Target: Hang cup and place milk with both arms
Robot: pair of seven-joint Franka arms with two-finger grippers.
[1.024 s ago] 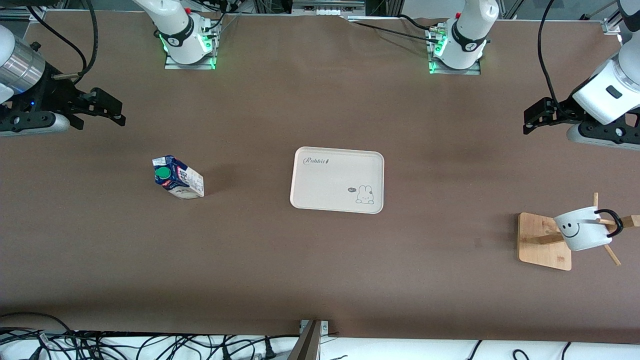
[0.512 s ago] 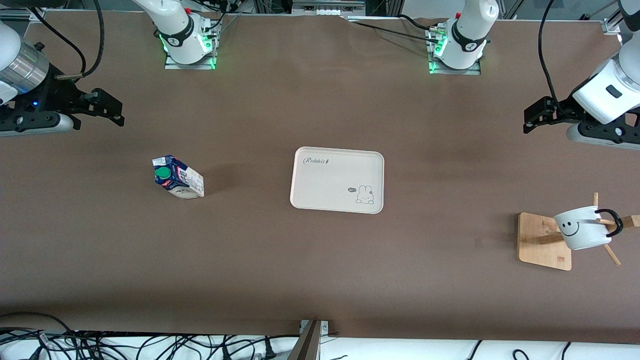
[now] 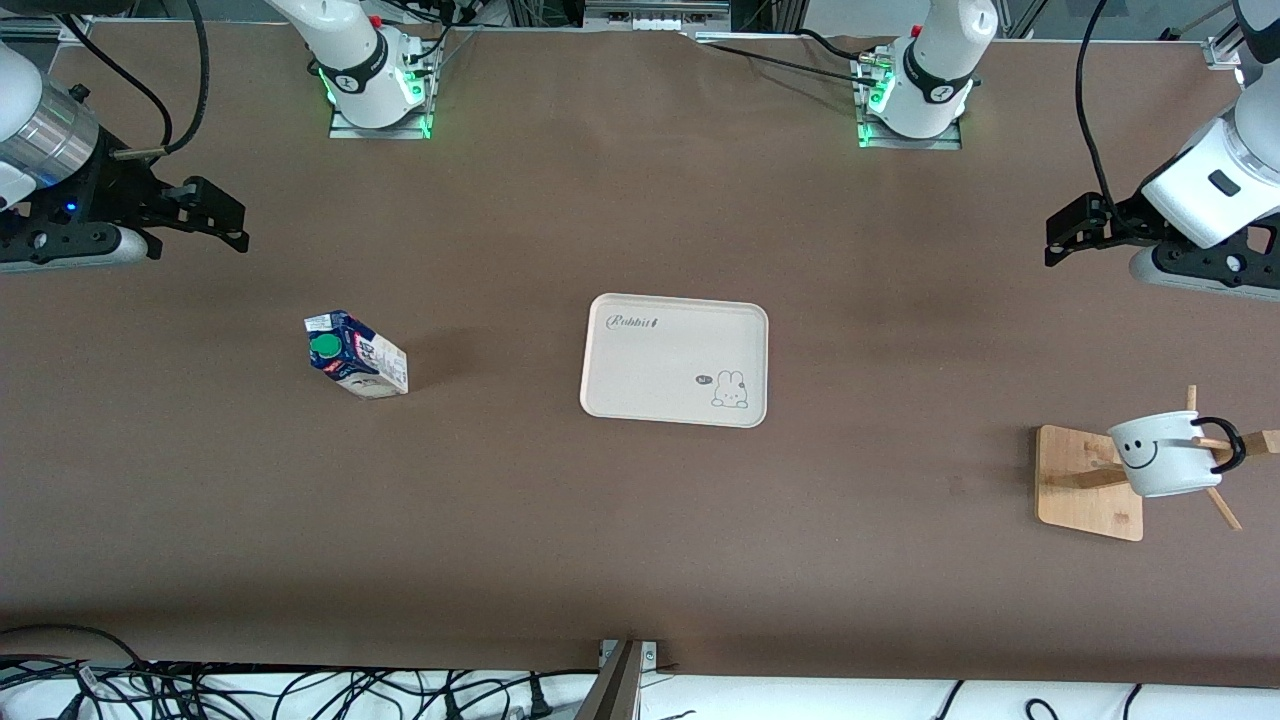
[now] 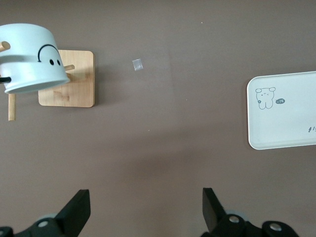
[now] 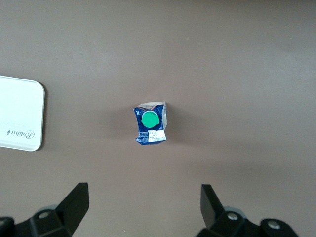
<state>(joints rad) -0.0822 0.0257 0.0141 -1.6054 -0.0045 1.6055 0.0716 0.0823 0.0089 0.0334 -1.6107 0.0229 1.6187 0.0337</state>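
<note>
Cup (image 3: 1165, 457) hung by its black handle on a peg of the wooden rack (image 3: 1088, 483), smiley face showing, near the table edge at the left arm's end. Milk (image 3: 357, 355) upright on the bare table toward the right arm's end, well apart from the white tray (image 3: 674, 358) at the table's middle. Left gripper (image 4: 145, 210) up over bare table near the edge at its own end, fingers spread and empty; right gripper (image 5: 143, 207) likewise spread and empty, up over bare table by the edge at its own end.
</note>
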